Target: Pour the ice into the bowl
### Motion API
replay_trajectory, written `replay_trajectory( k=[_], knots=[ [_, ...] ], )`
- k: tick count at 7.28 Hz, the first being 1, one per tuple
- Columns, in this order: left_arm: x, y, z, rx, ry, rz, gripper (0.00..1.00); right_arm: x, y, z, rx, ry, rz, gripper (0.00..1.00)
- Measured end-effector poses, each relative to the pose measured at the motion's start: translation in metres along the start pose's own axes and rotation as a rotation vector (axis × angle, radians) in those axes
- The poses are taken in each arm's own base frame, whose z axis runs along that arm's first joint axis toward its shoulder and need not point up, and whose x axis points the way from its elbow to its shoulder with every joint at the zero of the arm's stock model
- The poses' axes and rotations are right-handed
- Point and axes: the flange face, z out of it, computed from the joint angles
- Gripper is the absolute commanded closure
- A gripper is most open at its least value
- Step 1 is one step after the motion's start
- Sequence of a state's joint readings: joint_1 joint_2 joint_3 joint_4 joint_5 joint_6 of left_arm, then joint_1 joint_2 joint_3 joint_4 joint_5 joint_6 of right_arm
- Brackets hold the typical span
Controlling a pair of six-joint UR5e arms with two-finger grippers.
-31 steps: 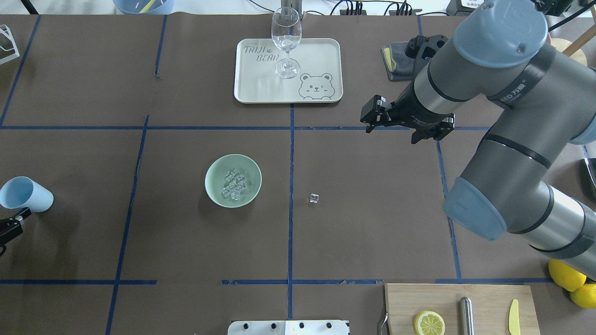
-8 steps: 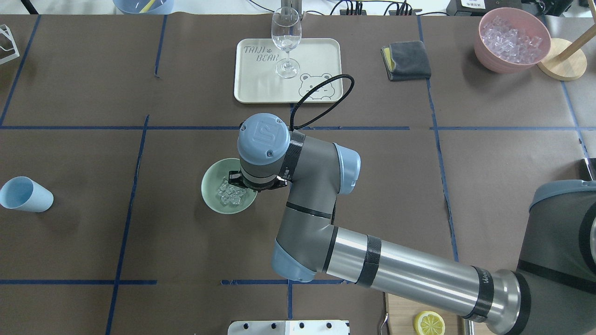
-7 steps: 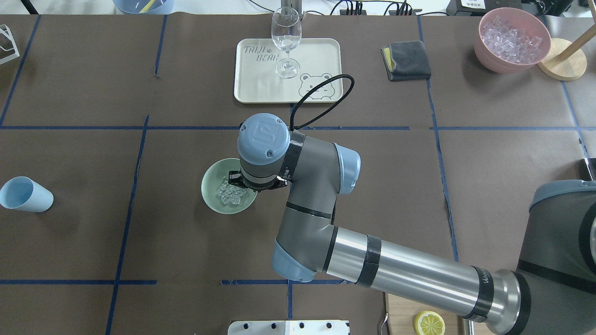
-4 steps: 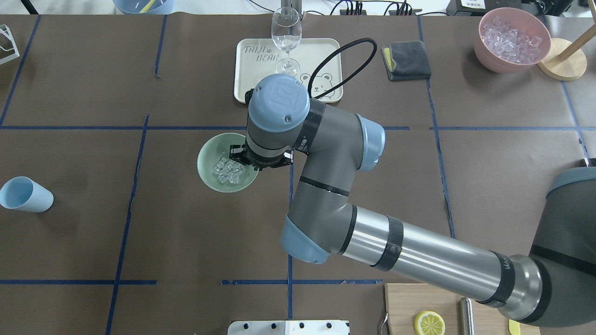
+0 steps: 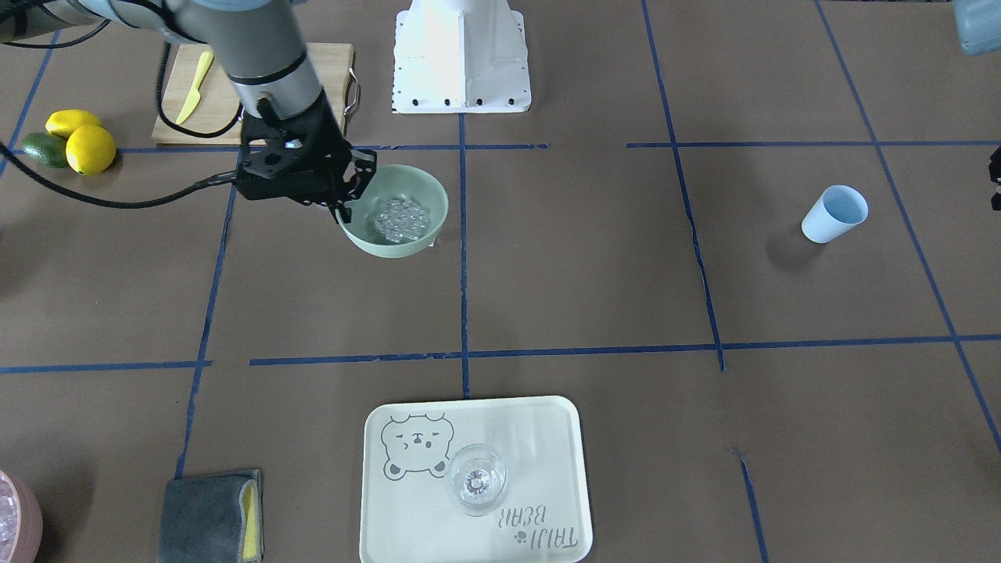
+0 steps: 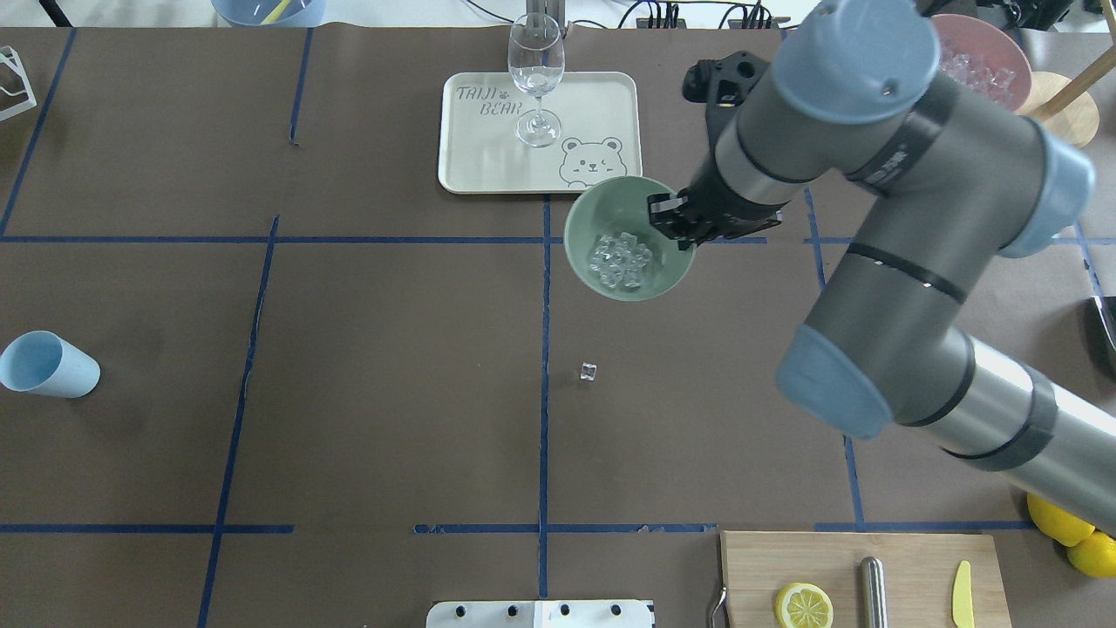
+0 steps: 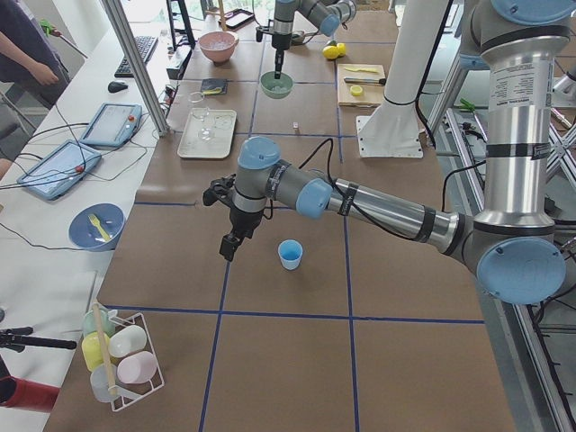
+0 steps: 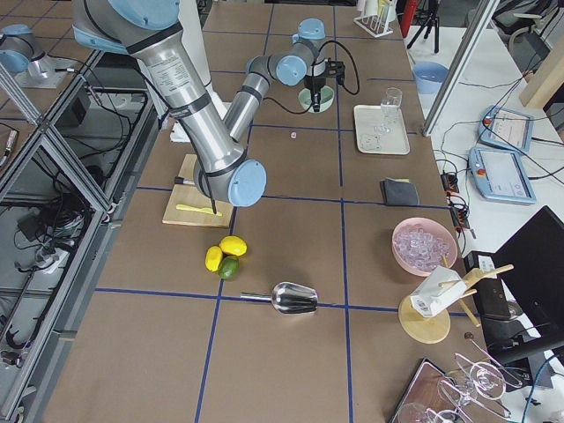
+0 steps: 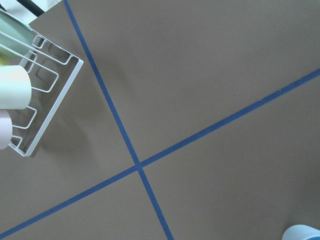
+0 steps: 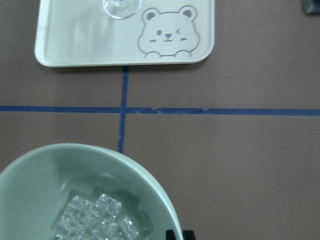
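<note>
The mint-green bowl hangs above the table just right of the centre line, near the tray. My right gripper is shut on its right rim. The ice lies as a clear heap in the bottom of the bowl. In the front view the right gripper pinches the bowl with the ice inside. The right wrist view shows the bowl rim and the ice. One stray ice cube lies on the table. My left gripper hovers beside the blue cup; I cannot tell whether it is open or shut.
A light blue cup stands upright at the far left. A cream tray holds a wine glass. A pink bowl of ice is at the back right. A cutting board is at the front right.
My right gripper has carried the bowl with its ice up, to the right and towards the tray. The stray cube shows again. The left gripper has left the overhead view.
</note>
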State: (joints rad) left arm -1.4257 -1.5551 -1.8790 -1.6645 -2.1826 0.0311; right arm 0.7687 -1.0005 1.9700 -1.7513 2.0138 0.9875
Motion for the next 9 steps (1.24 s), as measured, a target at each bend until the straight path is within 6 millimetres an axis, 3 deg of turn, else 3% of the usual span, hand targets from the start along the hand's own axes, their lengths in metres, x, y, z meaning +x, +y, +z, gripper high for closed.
replay_trajectory(
  k=[2,4,6,7,9],
  knots=[
    [-0.031,-0.001,0.007,-0.031,0.103,-0.098,0.00,0.084,-0.016,-0.010,-0.017,0.045,-0.041,1.00],
    [-0.050,0.002,0.014,-0.043,0.147,-0.147,0.00,0.171,-0.012,-0.012,-0.029,0.099,-0.066,1.00],
    [-0.053,0.001,0.013,-0.041,0.150,-0.153,0.00,0.262,0.019,0.013,-0.034,0.124,-0.071,1.00],
    [-0.053,0.000,0.013,-0.039,0.149,-0.153,0.00,0.294,0.031,0.032,-0.047,0.120,-0.061,1.00],
    [-0.053,-0.001,0.012,-0.038,0.147,-0.153,0.00,0.338,0.044,0.062,-0.118,0.102,-0.012,1.00]
  ],
)
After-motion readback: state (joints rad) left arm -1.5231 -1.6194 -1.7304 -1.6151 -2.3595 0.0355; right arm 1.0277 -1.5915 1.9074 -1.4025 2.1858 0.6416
